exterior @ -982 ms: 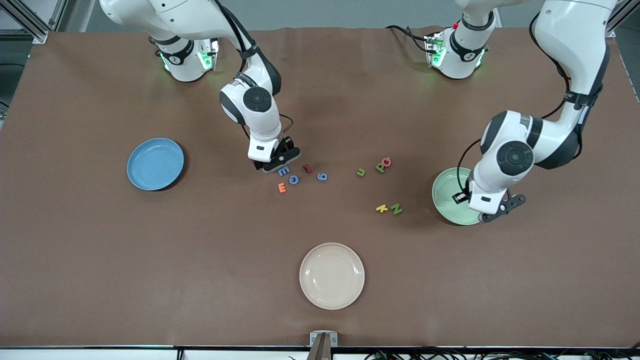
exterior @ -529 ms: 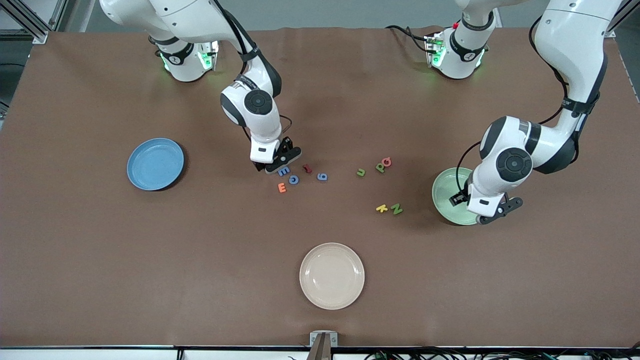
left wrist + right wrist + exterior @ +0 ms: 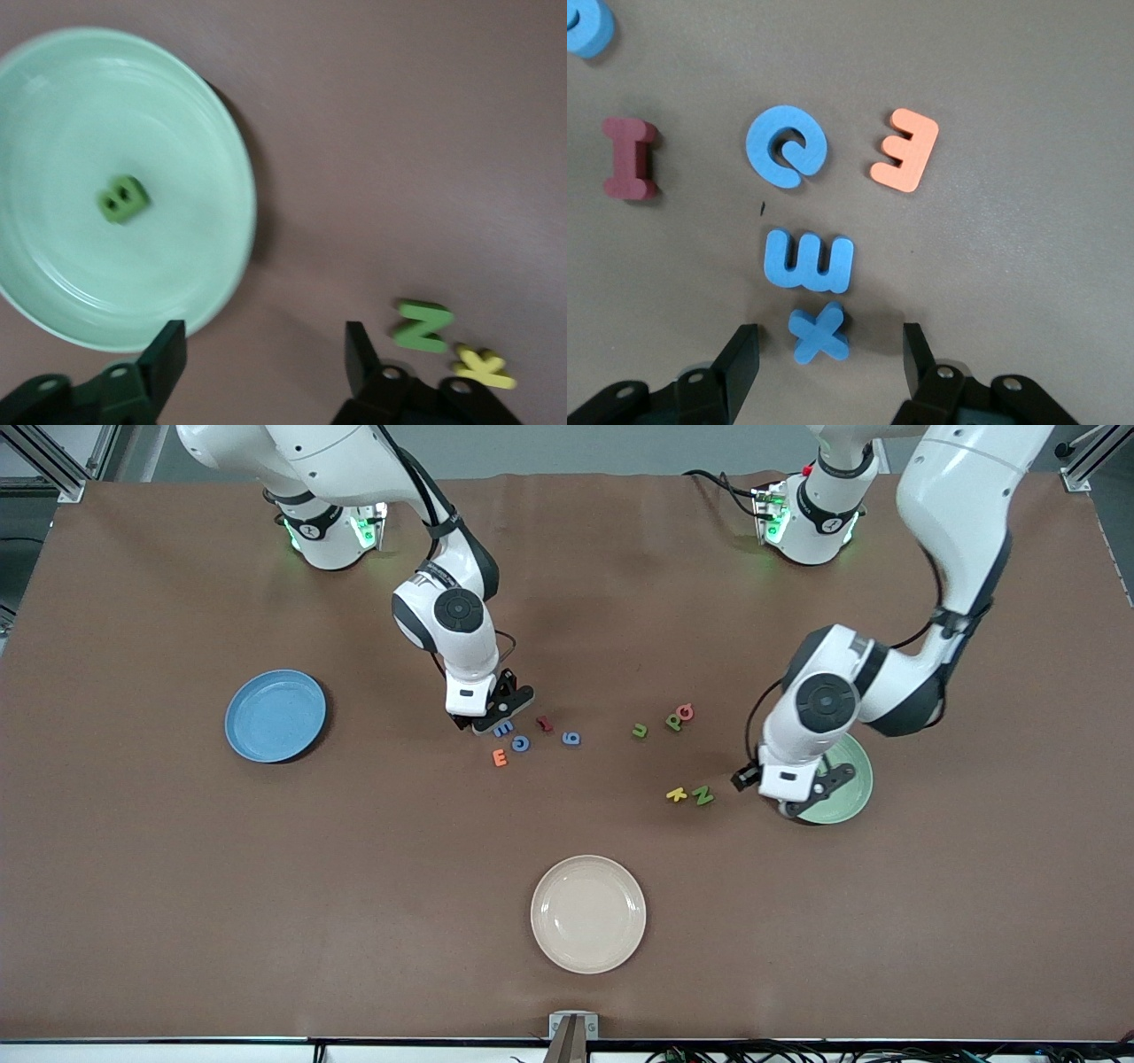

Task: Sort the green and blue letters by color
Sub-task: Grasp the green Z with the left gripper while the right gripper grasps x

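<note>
My right gripper (image 3: 824, 359) is open and low over the table, its fingers on either side of a blue X (image 3: 819, 332) without touching it. Beside the X lie a blue M (image 3: 808, 259) and a blue G (image 3: 786, 146), with a blue 9 (image 3: 571, 738) a little toward the left arm's end. My left gripper (image 3: 263, 359) is open and empty over bare table between the green plate (image 3: 226, 266) and a green N (image 3: 423, 325). A green B (image 3: 121, 199) lies in that plate. A green U (image 3: 639, 730) and a green P (image 3: 674, 719) lie mid-table.
An orange E (image 3: 905, 150) and a red I (image 3: 629, 158) sit among the blue letters. A yellow K (image 3: 483, 367) lies close beside the N, and a pink Q (image 3: 686, 711) touches the P. A blue plate (image 3: 275, 716) stands toward the right arm's end, a beige plate (image 3: 588, 913) nearest the front camera.
My left gripper has moved off the green plate toward the green N, and more of the plate now shows. My right gripper has edged slightly down over the blue letters.
</note>
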Motion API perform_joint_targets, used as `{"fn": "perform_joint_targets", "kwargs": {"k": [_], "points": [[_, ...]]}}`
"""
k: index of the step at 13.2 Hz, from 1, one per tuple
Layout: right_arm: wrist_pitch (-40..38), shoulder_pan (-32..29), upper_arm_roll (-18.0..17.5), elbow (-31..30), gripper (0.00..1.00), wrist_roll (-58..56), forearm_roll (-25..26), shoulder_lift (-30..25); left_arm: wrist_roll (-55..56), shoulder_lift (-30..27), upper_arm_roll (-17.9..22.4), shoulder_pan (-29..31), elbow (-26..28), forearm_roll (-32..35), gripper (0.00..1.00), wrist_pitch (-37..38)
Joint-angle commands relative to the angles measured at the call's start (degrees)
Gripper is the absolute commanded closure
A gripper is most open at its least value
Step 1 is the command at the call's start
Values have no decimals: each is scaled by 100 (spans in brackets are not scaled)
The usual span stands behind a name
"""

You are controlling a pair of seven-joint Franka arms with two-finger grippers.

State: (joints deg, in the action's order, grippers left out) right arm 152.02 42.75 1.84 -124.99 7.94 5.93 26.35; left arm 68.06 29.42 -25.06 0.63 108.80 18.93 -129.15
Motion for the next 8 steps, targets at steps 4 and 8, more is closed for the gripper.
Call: {"fn": "perform_joint_targets", "kwargs": {"k": [4, 8], "points": [[47, -56, -43, 80, 44, -74, 75, 81, 568, 1233, 10, -353, -1194, 111, 22, -101], [47, -65, -43, 81, 48, -100, 75, 81, 568, 1382, 45, -458, -1194, 93, 24, -268]]}}
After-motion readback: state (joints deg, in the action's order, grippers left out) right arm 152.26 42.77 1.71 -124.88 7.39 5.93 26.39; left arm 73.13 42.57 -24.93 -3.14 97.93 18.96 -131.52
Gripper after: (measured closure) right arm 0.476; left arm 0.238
